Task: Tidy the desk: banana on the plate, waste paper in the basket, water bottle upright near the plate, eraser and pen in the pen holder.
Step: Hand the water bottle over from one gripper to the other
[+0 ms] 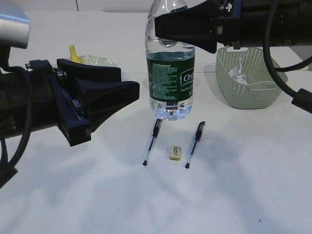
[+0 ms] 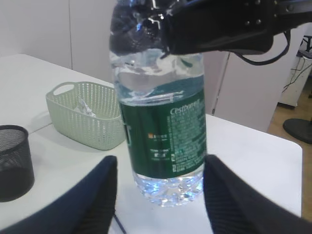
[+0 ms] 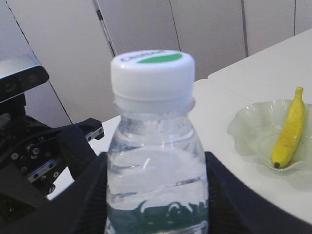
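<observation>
Water bottle (image 3: 156,146) upright, centre frame, white cap w/ green oval on top, water up to the shoulder. Right gripper (image 3: 155,195) fingers either side of bottle body, contact unclear. Right of bottle & further back: plate (image 3: 248,129), banana (image 3: 288,129) lying in it. Left of bottle: left arm (image 3: 36,156), dark.

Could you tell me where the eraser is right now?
In the exterior view, the eraser lies on the table between the two pens, in front of the bottle.
</observation>
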Available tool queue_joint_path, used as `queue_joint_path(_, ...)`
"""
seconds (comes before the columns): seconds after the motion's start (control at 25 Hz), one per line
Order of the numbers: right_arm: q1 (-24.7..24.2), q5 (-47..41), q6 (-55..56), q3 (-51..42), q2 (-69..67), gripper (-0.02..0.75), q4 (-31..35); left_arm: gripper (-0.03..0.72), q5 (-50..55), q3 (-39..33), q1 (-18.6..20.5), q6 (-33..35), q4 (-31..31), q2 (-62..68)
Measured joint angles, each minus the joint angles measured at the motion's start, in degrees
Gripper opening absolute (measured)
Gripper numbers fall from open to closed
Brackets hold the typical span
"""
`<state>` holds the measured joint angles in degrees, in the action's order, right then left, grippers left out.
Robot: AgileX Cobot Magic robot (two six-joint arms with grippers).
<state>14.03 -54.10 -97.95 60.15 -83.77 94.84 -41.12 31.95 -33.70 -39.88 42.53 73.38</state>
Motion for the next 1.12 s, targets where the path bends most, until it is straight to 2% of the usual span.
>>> queue_joint_path(0.16,0.0,-0.23,0.0,0.0,-0.1,0.381,0.0,0.522,-4.27,0.0,0.0,-0.22,0.15,2.56)
queue_joint_path(0.24,0.0,-1.18,0.0,0.0,-0.1,0.381,0.0,0.566,-7.43,0.0,0.0,-0.22,-1.4,3.81)
queue_joint_path(0.4,0.0,-2.38,0.0,0.0,-0.1,0.381,-1.17,0.587,-11.4,0.0,0.0,-0.22,-6.48,6.02)
queue_joint_path(0.56,0.0,-3.06,0.0,0.0,-0.1,0.381,-1.67,0.591,-13.92,0.0,0.0,-0.22,-6.7,8.39)
queue_joint_path(0.8,0.13,-5.82,0.0,0.0,-0.1,0.381,-1.67,0.594,-16.82,0.0,0.0,-0.22,-6.22,9.85)
queue_joint_path(0.96,2.1,-5.95,-0.47,0.0,-0.1,0.38,-1.79,0.657,-16.8,0.77,0.0,-0.22,-3.98,9.85)
queue_joint_path(1.12,4.74,-5.83,-1.76,0.0,-0.1,0.38,-1.88,0.675,-16.8,1.92,0.0,-0.35,-1.11,9.85)
